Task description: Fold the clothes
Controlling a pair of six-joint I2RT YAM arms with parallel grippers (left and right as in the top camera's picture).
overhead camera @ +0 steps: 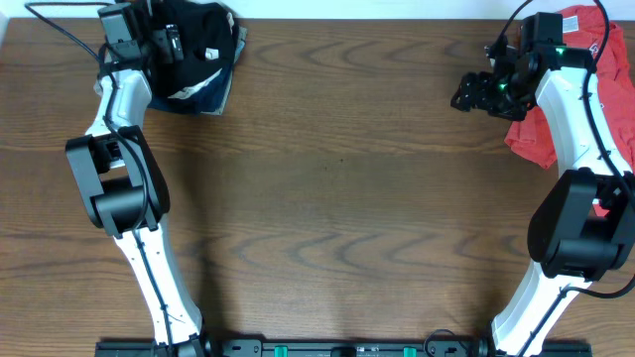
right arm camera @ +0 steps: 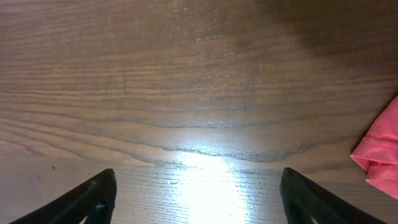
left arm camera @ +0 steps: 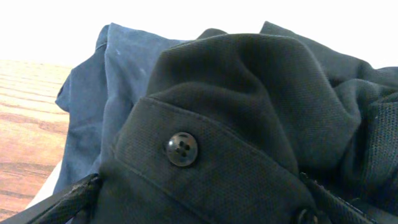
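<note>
The clothes lie in two heaps at the back of the table. A crumpled black garment (overhead camera: pixel 210 28) sits at the back left. My left gripper (overhead camera: pixel 177 42) is pushed into it, open. In the left wrist view the black garment (left arm camera: pixel 249 81) fills the frame, its buttoned placket bulging between the wide-spread fingers (left arm camera: pixel 68 199). A coral-red T-shirt (overhead camera: pixel 541 134) lies at the back right. My right gripper (overhead camera: pixel 471 94) hovers just left of it, open over bare wood. In the right wrist view only a corner of the red T-shirt (right arm camera: pixel 380 155) shows, with nothing in the right gripper (right arm camera: pixel 199 205).
A dark blue garment (left arm camera: pixel 99 93) lies under the black one, its edge (overhead camera: pixel 206 96) showing in the overhead view. The brown wooden table (overhead camera: pixel 337 198) stretches between the two arms. Both arm bases stand at the front edge.
</note>
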